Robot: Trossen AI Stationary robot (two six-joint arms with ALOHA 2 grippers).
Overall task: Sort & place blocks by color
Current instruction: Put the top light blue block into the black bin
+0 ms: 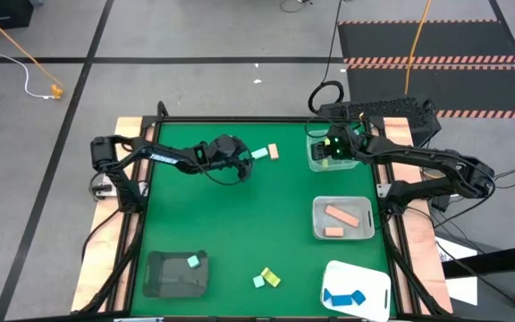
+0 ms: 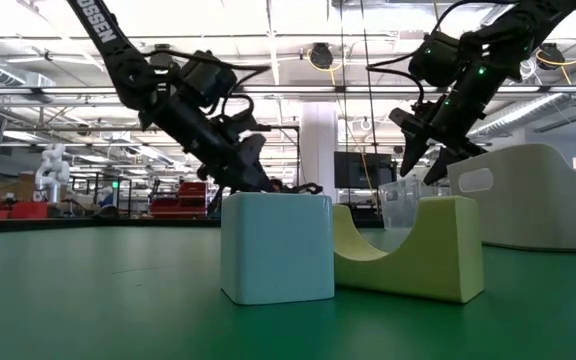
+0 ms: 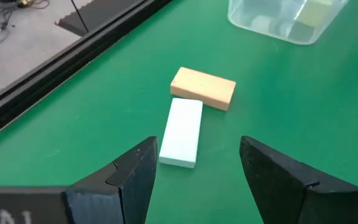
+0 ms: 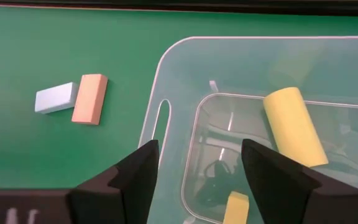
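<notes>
Right end effector (image 4: 194,180) part open above clear tray (image 4: 166,81), yellow blocks (image 4: 294,124) inside. Left end effector (image 3: 194,177) open, empty, near mint block (image 3: 182,132) touching tan block (image 3: 203,88) on worktop (image 3: 303,99).

The table (image 1: 240,233) wears matt green felt-like cloth. The clear tray (image 4: 179,93) is glossy see-through plastic. The blocks, like the tan-pink block (image 3: 202,88), look smooth and matt. Gripper fingers (image 3: 129,180) are matt dark plastic.
</notes>
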